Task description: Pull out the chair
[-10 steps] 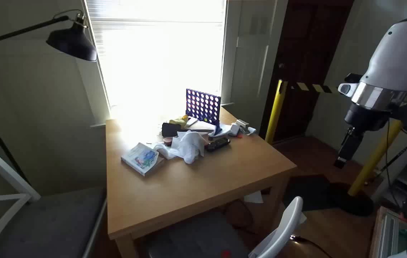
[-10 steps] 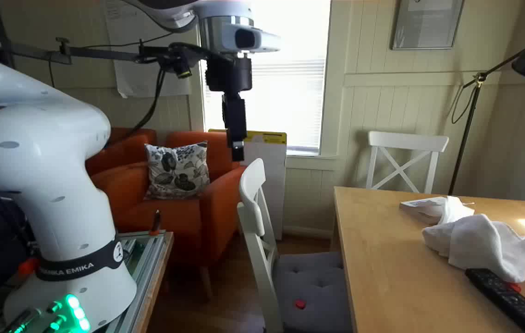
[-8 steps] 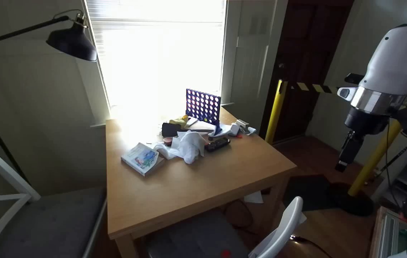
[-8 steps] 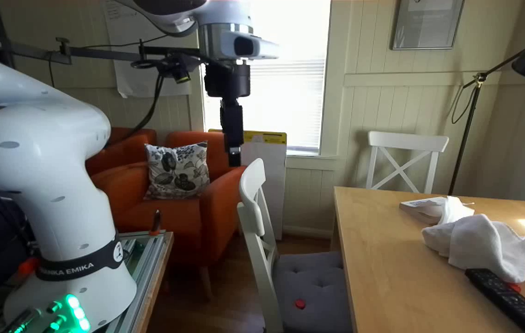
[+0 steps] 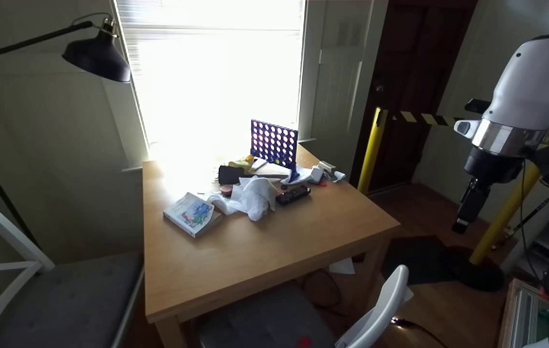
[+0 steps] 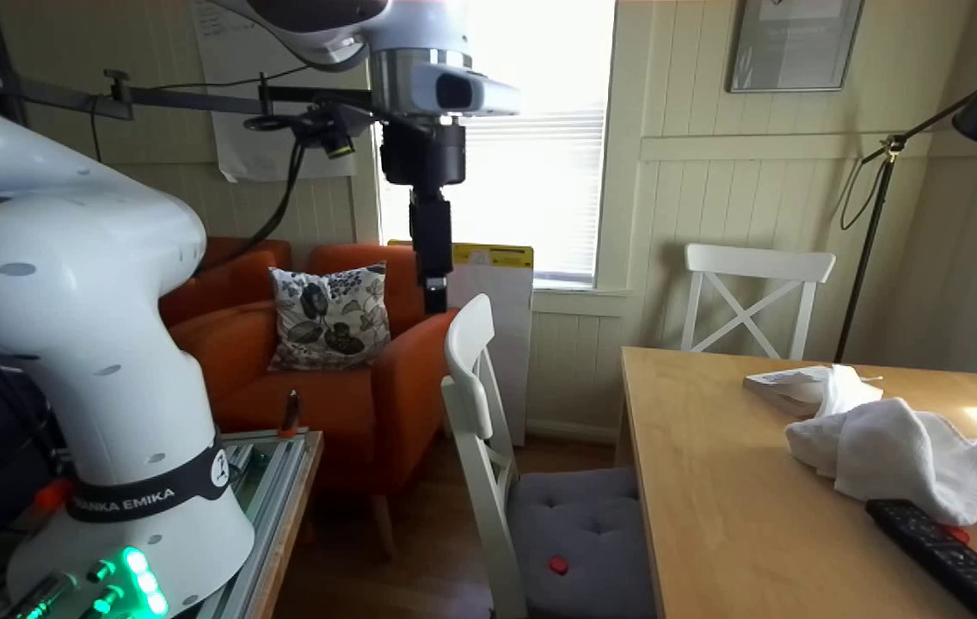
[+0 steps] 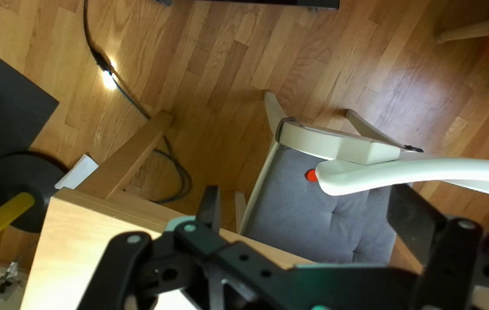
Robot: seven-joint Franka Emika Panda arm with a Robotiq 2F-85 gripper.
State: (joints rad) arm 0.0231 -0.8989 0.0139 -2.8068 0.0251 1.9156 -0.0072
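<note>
1 white arm (image 6: pixel 110 275), black end effector (image 6: pixel 435 297)

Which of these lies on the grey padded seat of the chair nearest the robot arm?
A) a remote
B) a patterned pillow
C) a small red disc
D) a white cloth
C: the small red disc shows on that grey padded seat in both exterior views and the wrist view.

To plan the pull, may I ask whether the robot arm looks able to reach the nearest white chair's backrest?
Probably yes: the open gripper hangs near the backrest, with nothing visible between them.
</note>
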